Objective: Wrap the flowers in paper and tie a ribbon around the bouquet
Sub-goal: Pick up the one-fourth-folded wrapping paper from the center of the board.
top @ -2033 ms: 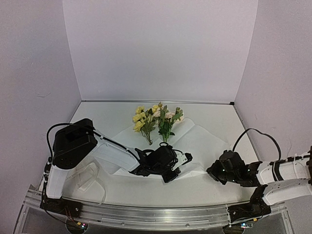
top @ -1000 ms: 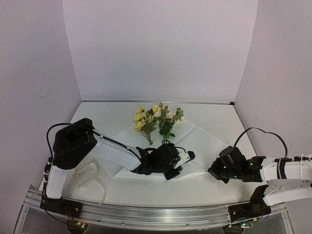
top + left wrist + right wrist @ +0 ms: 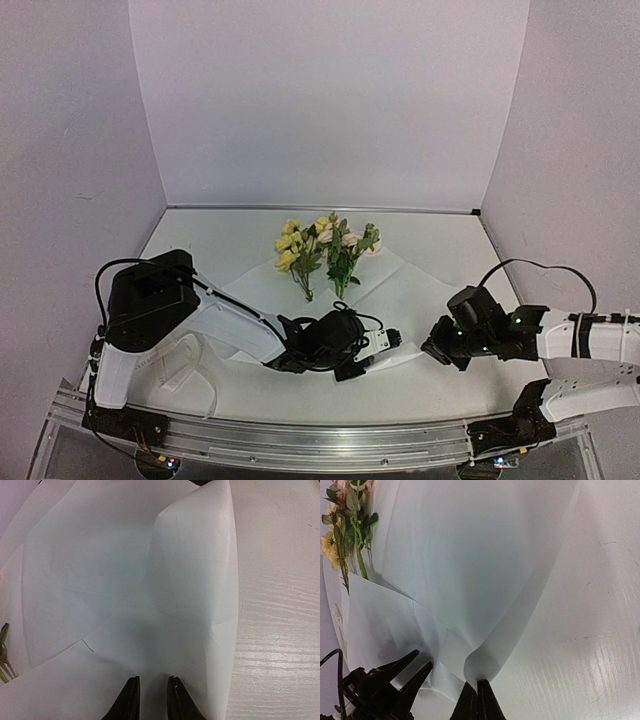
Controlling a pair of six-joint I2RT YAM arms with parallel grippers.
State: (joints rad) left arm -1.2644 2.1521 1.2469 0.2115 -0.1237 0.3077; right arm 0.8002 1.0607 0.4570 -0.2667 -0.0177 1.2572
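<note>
Lilac walls enclose a white table (image 3: 450, 235), where the flowers (image 3: 320, 250) lie uncovered on the far part of the paper (image 3: 400, 290). The right gripper (image 3: 475, 684) is clenched on a raised fold of the paper. The left gripper (image 3: 152, 678) has its jaws narrowly apart at the near edge; whether it grips, I cannot tell. Wrapping looks barely begun, and the ribbon (image 3: 185, 360) lies untied at near left, so both of the 2 steps remain.

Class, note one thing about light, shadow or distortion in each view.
Top external: even, soft light; the metal rail at the near edge looks bowed. Left wrist: a soft grey shadow on the thin white paper sheet ahead of the left gripper's black fingertips. Right wrist: pale glare on the white table.
</note>
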